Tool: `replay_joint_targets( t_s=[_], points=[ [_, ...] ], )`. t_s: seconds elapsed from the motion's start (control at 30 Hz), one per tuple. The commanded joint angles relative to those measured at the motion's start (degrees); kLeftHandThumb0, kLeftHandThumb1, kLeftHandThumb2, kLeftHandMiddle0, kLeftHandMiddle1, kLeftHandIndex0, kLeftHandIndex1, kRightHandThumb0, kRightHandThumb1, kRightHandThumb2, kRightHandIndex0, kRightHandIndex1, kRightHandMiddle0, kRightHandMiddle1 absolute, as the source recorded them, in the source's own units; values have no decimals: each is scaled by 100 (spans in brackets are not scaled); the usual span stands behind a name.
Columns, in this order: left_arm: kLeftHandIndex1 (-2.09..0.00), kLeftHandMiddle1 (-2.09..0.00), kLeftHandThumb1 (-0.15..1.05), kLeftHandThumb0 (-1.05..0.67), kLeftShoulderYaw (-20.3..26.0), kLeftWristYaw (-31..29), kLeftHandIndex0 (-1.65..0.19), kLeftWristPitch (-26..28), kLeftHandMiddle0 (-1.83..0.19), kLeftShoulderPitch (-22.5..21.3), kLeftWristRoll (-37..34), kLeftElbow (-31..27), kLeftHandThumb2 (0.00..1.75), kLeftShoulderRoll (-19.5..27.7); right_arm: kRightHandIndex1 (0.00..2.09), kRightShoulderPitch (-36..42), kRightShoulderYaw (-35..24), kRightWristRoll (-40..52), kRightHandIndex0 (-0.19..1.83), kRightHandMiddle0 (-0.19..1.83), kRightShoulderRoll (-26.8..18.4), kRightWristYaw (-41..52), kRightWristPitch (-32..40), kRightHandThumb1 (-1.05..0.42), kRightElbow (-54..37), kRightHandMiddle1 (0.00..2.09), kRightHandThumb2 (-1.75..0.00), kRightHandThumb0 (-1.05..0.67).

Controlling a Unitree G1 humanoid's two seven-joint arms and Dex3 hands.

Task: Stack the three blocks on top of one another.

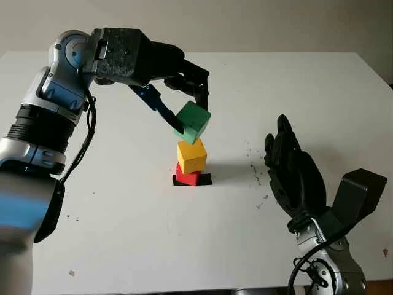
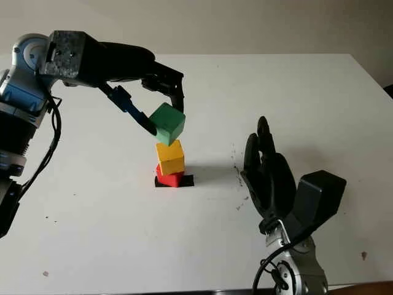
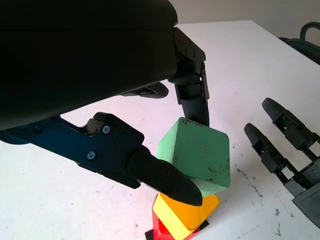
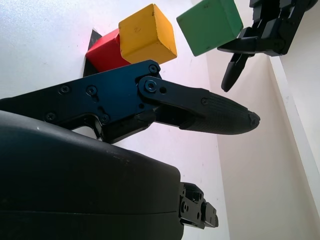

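Observation:
A yellow block [image 1: 191,156] sits on a red block [image 1: 187,176], which stands on a small black square marker [image 1: 205,179] near the table's middle. My left hand [image 1: 187,117] is shut on a green block [image 1: 193,122], tilted and held just above the yellow one, its lower corner close to the yellow top. In the left wrist view the green block [image 3: 197,157] is pinched between two black fingers [image 3: 165,175] over the yellow block [image 3: 187,212]. My right hand [image 1: 295,172] is open, raised upright to the right of the stack, apart from it.
The white table [image 1: 123,233] carries a few dark specks [image 1: 255,169] between the stack and my right hand. Its far edge runs along the back wall, and its right edge [image 1: 374,67] is near.

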Motion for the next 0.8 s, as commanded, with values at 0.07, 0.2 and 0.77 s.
replay_joint_targets(
  t_s=[0.07,0.2,0.77],
  points=[
    [-159,-3,103,-43,82,-81,-27,9,-27,49,-68,-58,6,42,0,-14,10,-25,-19,-19,9,-26,-39,-105,-18,0,-66,-75],
    [-159,-4,102,-45,78,-162,-30,122,-26,48,-103,40,5,2,0,-6,-3,-8,-19,-19,-15,-8,-4,-105,-48,0,-66,-75],
    [-158,-7,101,-49,208,-304,-36,327,-30,142,-500,229,5,-181,0,54,28,-41,-19,-19,-21,4,23,-105,-99,0,-66,-75]
  ],
)
